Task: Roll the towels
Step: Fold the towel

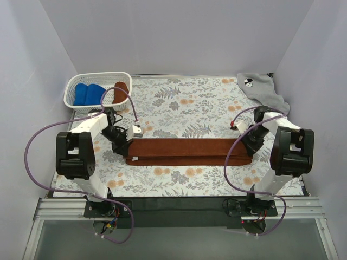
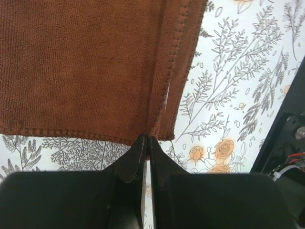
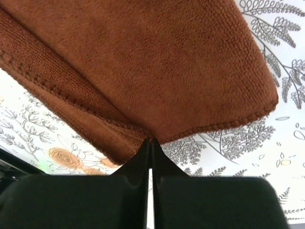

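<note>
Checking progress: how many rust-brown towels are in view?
2: folded brown towel mid-table; rolled brown towel in the basket. Others may hide there.

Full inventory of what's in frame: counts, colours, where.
Brown towel: 1, rust-brown, folded into a long strip, table centre.
Grey towel: 1, light grey with a black-and-white mark, crumpled, far right corner.
Basket: 1, white, far left corner.
Blue rolls: apparently 2, bright blue, in the Basket.
Brown roll: 1, rust-brown, in the Basket.
Tablecloth: 1, white floral, covers the table.
Left gripper: shut on the strip's left end.
Right gripper: shut on its right end.
</note>
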`<state>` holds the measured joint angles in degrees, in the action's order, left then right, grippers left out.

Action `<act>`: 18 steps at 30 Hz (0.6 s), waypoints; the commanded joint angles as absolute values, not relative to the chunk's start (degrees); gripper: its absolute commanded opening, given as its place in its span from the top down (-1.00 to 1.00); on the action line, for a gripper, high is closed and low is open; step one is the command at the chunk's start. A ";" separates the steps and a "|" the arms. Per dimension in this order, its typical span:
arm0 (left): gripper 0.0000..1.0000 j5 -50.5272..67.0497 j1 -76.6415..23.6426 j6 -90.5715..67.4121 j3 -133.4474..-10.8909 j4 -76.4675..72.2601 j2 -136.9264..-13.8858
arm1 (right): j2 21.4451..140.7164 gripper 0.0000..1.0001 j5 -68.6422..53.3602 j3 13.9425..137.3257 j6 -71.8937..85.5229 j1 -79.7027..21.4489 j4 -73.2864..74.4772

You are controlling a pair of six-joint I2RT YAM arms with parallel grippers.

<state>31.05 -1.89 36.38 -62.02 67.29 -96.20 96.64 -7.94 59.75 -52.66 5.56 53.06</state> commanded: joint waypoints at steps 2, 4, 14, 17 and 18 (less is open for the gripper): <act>1.00 30.14 -2.29 33.05 -61.70 62.67 -97.12 | 97.56 0.97 -7.29 59.94 -53.97 6.06 51.59; 1.00 30.32 -2.29 32.44 -61.44 61.79 -97.47 | 97.47 0.97 -7.38 59.94 -53.79 6.06 51.68; 1.00 29.27 -2.29 33.49 -62.66 62.66 -97.73 | 96.24 0.97 -6.68 61.26 -53.79 6.06 52.29; 1.00 29.79 -2.29 34.36 -63.54 64.16 -96.95 | 95.45 0.97 -7.03 61.96 -54.05 6.06 53.26; 1.00 29.88 -2.29 34.89 -63.63 64.77 -96.60 | 95.10 0.97 -7.29 62.05 -54.49 6.06 53.61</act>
<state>30.30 -2.22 33.30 -61.71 63.33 -98.24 97.78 -7.90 59.94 -52.49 5.56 52.34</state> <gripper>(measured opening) 0.017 0.019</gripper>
